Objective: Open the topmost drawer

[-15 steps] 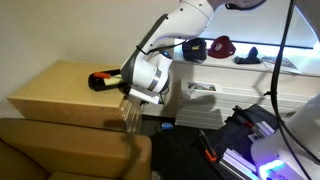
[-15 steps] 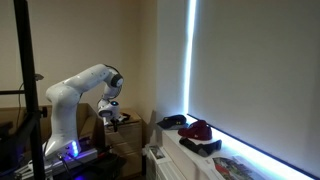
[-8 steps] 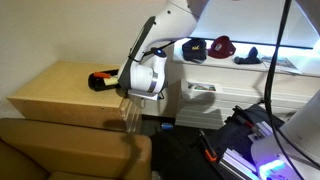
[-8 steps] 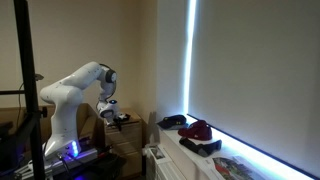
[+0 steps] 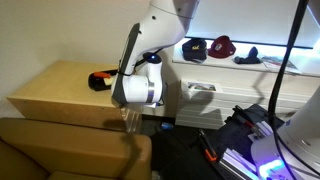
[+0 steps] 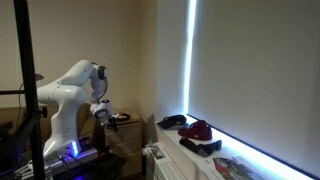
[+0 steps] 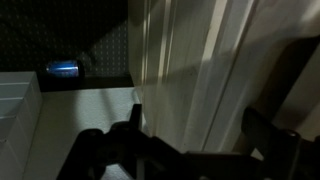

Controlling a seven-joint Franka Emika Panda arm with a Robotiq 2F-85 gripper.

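Observation:
The low beige cabinet [image 5: 60,85] stands at the left, and it also shows small in an exterior view [image 6: 125,135]. My gripper [image 5: 130,118] points down at the cabinet's near right corner; it also shows in an exterior view [image 6: 100,112]. In the wrist view the gripper [image 7: 195,135] is open and empty, with dark fingers at the left and right. Light-tan panels with straight seams [image 7: 190,60] fill the space between the fingers. I cannot tell which panel is the topmost drawer. No handle shows.
A black and red object [image 5: 100,79] lies on the cabinet top. A brown cushioned edge [image 5: 70,150] fills the lower left. A white shelf [image 5: 240,70] behind holds caps and other items. Black equipment with a violet light [image 5: 260,140] sits at the right on the floor.
The arm has swung left and turned the wrist, keeping the gripper close to the cabinet's corner. The gripper has stayed open.

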